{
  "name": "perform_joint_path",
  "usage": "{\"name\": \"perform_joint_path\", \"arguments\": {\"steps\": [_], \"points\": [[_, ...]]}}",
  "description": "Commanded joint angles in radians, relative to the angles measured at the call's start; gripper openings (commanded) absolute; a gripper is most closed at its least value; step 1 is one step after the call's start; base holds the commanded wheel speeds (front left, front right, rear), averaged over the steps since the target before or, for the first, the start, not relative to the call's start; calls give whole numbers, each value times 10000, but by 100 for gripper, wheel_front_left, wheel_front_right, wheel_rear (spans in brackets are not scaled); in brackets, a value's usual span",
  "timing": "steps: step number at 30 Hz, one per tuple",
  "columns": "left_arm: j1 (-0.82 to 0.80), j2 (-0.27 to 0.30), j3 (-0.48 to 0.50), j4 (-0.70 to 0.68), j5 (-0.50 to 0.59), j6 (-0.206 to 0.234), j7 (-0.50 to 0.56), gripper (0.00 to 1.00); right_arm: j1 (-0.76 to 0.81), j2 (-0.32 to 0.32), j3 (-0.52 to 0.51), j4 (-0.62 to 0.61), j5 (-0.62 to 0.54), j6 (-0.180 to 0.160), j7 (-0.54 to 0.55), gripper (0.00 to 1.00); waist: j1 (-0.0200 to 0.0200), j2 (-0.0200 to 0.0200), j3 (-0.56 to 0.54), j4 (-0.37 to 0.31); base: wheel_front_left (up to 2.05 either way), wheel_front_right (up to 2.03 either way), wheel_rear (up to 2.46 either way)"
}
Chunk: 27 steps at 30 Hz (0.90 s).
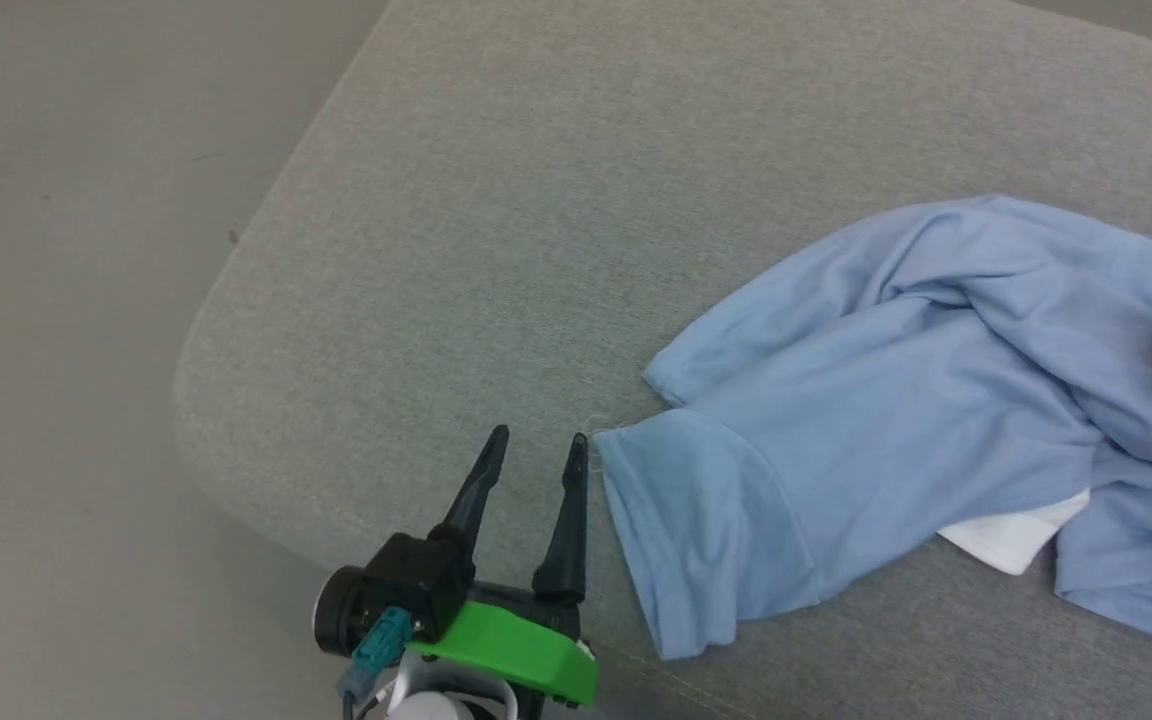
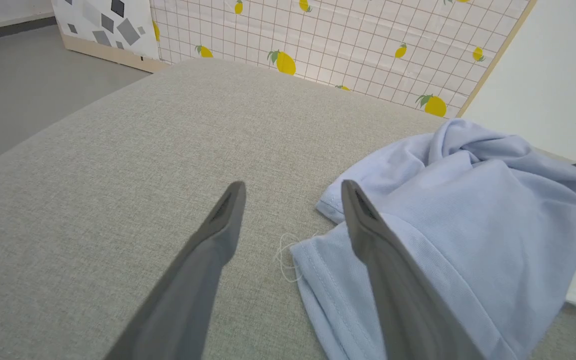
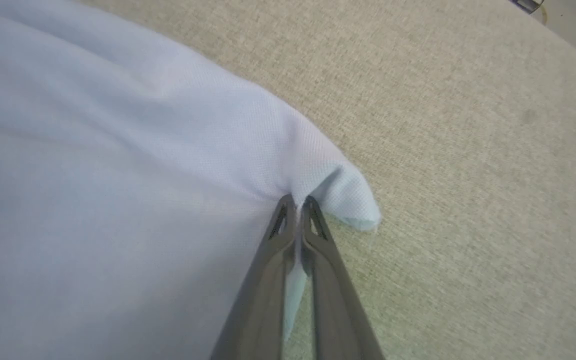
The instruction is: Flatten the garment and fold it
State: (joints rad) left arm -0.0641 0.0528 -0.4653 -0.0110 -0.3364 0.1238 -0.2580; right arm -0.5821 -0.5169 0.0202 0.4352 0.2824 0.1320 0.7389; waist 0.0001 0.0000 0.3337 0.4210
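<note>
At the far left of the head view lies smooth grey floor (image 1: 56, 300). Next to it comes the rounded corner of a broad cushion (image 1: 536, 200) in grey woven cloth. At the lower middle of that view the left gripper (image 1: 538, 437), black-fingered on a bright green mount, hovers with its two fingers spread wide and nothing between them. Its right fingertip is just beside the nearest hem.

Right of it the garment (image 1: 886, 400), a light blue short-sleeved T-shirt of soft knit, lies crumpled on the cushion across the right half of the frame. A sleeve-like flap sits at the lower middle, and ridged folds run toward the upper right. In the left wrist view a loose white thread (image 2: 288, 255) curls off that near hem. A white fabric part (image 1: 1011, 535) peeks from under the blue cloth at the lower right.

In the middle of the right wrist view the right gripper (image 3: 298, 200) is pinched closed on a small fold of the blue cloth near a corner.

The cloth looks light and limp, so it will likely sag and drag rather than keep its shape. The stitched hem corner beside the open fingers seems the firmest place to take hold, so both grips could pull the shirt taut.
</note>
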Motion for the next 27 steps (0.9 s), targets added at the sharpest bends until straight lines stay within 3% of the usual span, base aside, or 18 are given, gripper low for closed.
{"name": "perform_joint_path", "arguments": {"steps": [1,11,19,23,27], "points": [[-181,-25,72,25,38,-13,-38,100,-211,42,-64,-13,-118,-13,-272,0,-1,0,-274,-416,0,0,0],[154,-26,519,373,177,-317,-38,100,138,-229,-1456,-227,328,-13,-1352,0,-1,0,-1561,-1744,0,0,0],[547,-26,771,472,326,-526,-38,100,2694,-690,-4284,-1071,616,-13,-1169,0,-1,0,-1836,-2266,0,0,0],[607,-26,813,536,425,-624,-38,100,4147,-204,-5382,-1175,334,-13,-1406,0,-1,0,-1808,-2336,0,0,0],[613,-17,814,654,473,-710,-38,100,4579,550,-5668,-992,113,-13,-1960,0,-1,0,-1904,-2385,0,0,0]]}}
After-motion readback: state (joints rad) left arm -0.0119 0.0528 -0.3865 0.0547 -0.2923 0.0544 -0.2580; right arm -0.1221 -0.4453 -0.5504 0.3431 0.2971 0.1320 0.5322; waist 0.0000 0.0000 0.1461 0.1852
